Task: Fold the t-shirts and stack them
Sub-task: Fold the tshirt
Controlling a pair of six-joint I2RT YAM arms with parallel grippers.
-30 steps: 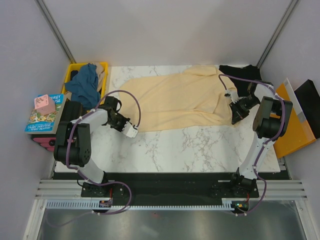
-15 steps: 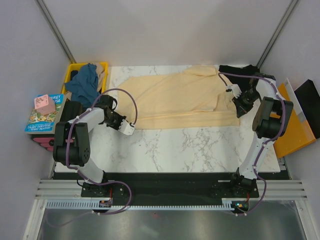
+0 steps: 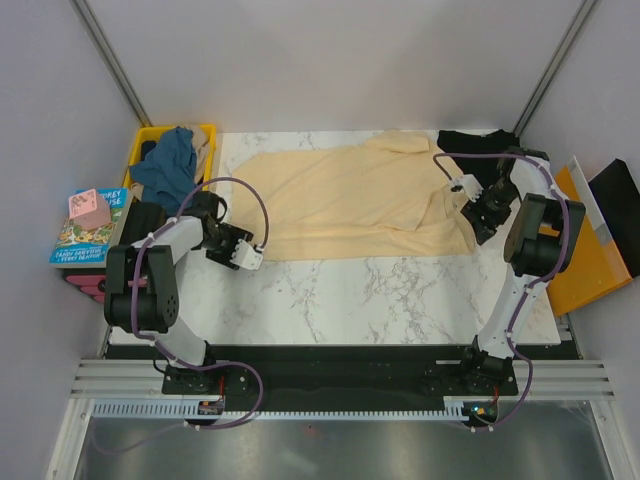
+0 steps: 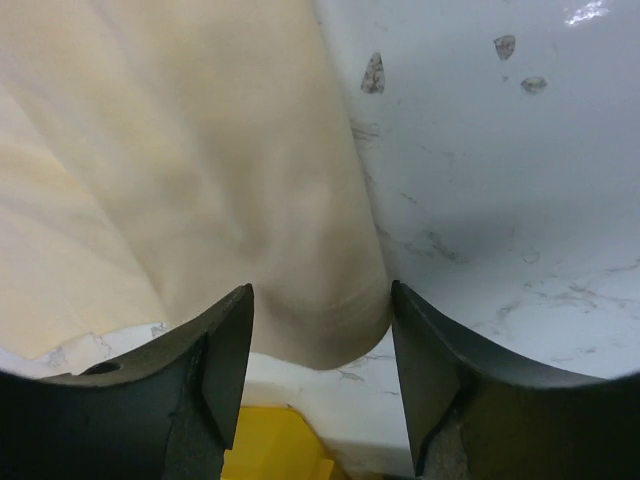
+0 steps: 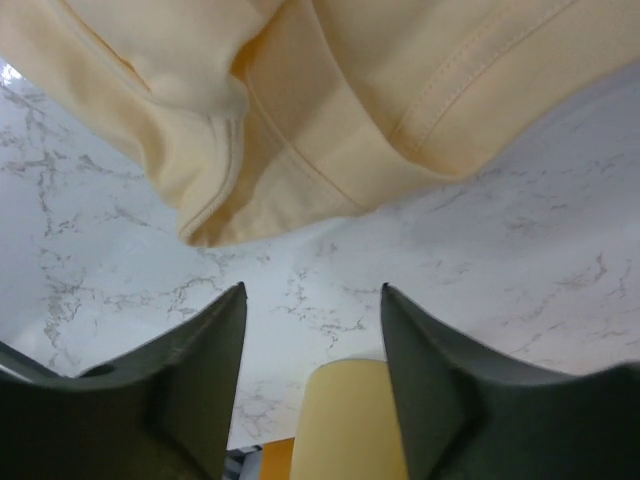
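The pale cream-yellow t-shirt lies spread across the back of the marble table. My left gripper sits at its near left corner, open. In the left wrist view that gripper straddles the rounded hem corner without pinching it. My right gripper is open at the shirt's right edge. In the right wrist view the right gripper has only bare marble between its fingers, with the folded hem just ahead. A black t-shirt lies at the back right. A teal-blue t-shirt hangs out of the crate.
The yellow crate stands off the table's back left corner. Books with a pink object lie left of the table. The orange folder and a black sheet rest at the right edge.
Both grippers have opened and let go of the cream shirt, whose near edge now lies flat. The right gripper moved toward the back; the left drew slightly left.
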